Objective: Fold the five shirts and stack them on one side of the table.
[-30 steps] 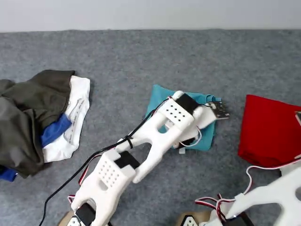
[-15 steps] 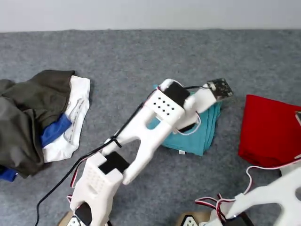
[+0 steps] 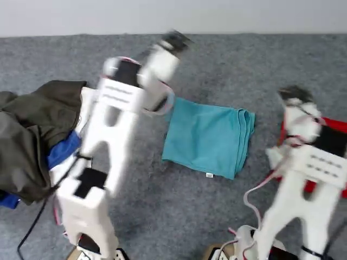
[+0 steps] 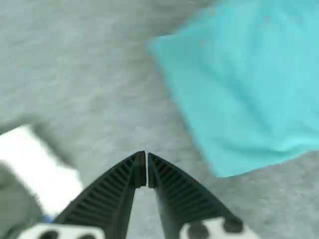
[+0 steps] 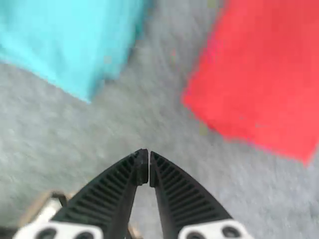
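A folded teal shirt (image 3: 209, 138) lies flat at the table's middle, also seen as the teal shirt (image 4: 239, 79) and the teal shirt (image 5: 70, 40). To its right lies a folded red shirt (image 3: 333, 127), the red shirt (image 5: 264, 74) in the right wrist view. At the left edge sits a heap of unfolded shirts (image 3: 38, 135): dark olive, white and blue. My left gripper (image 4: 146, 172) is shut and empty over grey table between the teal shirt and the heap. Beside the red shirt, my right gripper (image 5: 148, 169) is shut and empty.
The grey felt table (image 3: 227, 65) has free room along the back and in front of the teal shirt. A white shirt edge (image 4: 35, 159) from the heap lies close to the left gripper. Both white arms (image 3: 108, 141) stand tall over the table.
The left arm has swung off the teal shirt, back and to the left toward the heap. The right arm has risen from the front right corner to beside the red shirt.
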`<state>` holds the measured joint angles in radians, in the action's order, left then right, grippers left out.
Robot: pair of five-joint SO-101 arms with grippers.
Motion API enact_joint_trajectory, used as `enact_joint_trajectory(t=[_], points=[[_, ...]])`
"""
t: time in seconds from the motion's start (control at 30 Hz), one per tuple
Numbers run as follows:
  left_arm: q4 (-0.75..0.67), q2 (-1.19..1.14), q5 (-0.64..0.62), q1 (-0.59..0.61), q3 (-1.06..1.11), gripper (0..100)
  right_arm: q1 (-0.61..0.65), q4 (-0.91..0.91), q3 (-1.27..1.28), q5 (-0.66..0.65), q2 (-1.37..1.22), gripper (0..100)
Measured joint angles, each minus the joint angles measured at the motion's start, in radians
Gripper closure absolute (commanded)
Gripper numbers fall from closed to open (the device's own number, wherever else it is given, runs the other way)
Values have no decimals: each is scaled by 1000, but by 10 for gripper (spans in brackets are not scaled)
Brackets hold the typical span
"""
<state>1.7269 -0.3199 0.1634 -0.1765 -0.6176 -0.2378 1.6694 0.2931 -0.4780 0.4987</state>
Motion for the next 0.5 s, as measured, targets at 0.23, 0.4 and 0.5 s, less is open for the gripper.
enact_joint_trajectory(t=[0.23,0.4,0.5], points=[[5,181,72,330,75,987,232,-153,-71,187,-256,868],[8,242,132,483,140,987,244,-178,-295,258,-497,879],[8,244,153,540,147,987,252,-186,-437,288,-641,879]])
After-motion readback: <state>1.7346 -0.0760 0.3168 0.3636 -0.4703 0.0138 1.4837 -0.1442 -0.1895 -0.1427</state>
